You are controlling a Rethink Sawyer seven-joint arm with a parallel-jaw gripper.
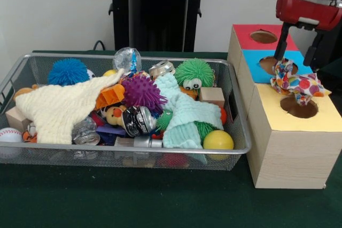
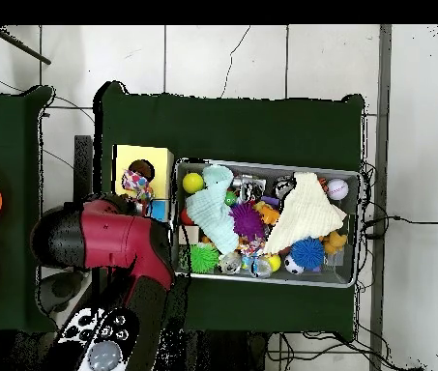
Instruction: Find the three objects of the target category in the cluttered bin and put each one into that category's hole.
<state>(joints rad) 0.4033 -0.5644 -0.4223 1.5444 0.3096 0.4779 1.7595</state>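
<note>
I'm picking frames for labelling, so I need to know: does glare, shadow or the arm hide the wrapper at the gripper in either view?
Front view: even light; the wrapper hangs in plain sight over the yellow box's hole, and the gripper hides little of it. Overhead view: the red arm covers most of the boxes, leaving only part of the wrapper visible.

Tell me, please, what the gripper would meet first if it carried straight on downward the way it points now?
Probably the yellow-topped box around its hole. The gripper, open over the colourful wrapper wad, hangs just above that hole, so the wad would enter or catch the rim first; depth is hard to judge.
</note>
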